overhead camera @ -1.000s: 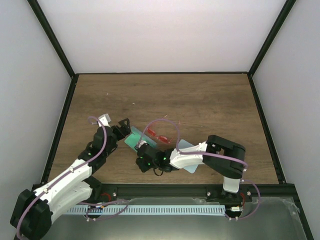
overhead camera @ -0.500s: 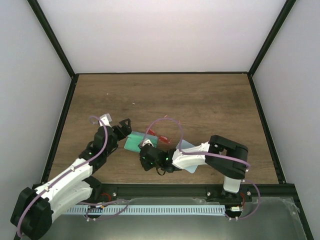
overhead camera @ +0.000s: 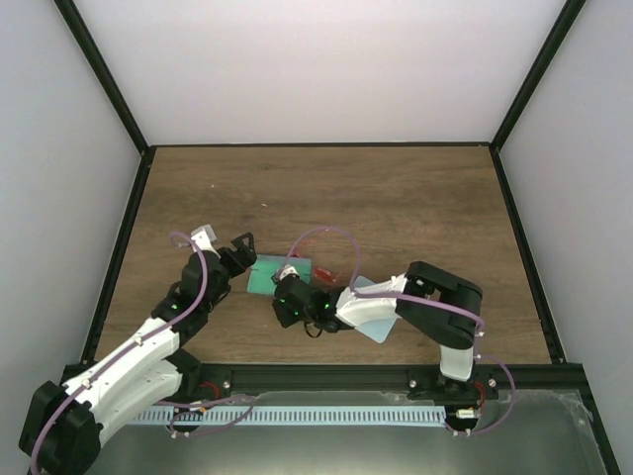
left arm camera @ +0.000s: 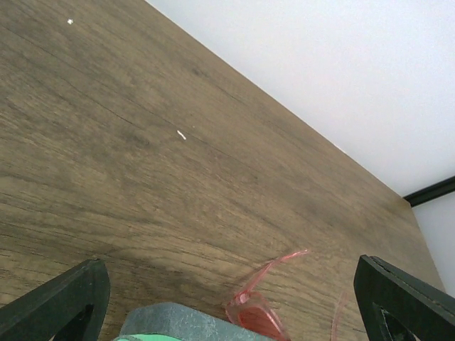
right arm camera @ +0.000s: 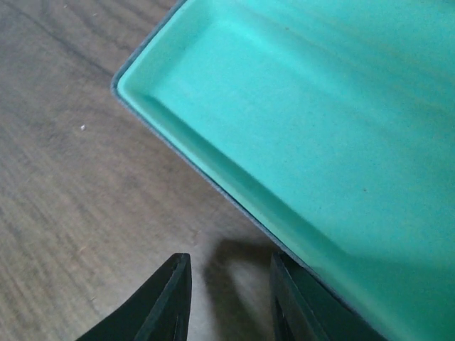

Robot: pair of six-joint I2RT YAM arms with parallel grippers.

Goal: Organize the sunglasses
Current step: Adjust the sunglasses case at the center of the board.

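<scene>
Left arm (overhead camera: 138, 346): I see it reach from the near left corner up and to the right, its wrist held well above the wooden table (overhead camera: 415, 198).

Left gripper (overhead camera: 240, 247): the jaws are spread wide and hold nothing. On my left wrist feed the two black fingers (left arm camera: 64, 305) sit at the bottom corners, with mostly bare wood between them. It is just left of the case, and I see no contact.

Case (overhead camera: 262, 277): it lies open on the table, teal lining up and grey on the outside. On the right wrist feed the lining fills most of the frame, with one rounded corner towards the upper left.

Right gripper (overhead camera: 285, 287): it is at the case's near right edge. The jaws stand a little way apart and the gap shows only wood and a shadow, so they are clamped on nothing. Its right finger (right arm camera: 302, 302) runs into the case's dark outer wall, and I cannot tell whether the two touch.

Sunglasses (overhead camera: 323, 269): they are on the table, not in the case, just beyond its right side. From above they lie between the case and the cloth. On the left wrist feed the red lenses sit right beside the grey rim, and one thin arm angles up and to the right.

Cloth (overhead camera: 379, 333): light blue and flat on the wood, right of the sunglasses and partly hidden under the right arm (overhead camera: 445, 307).

Right arm: it folds in from the near right and stretches left across the cloth towards the case.
</scene>
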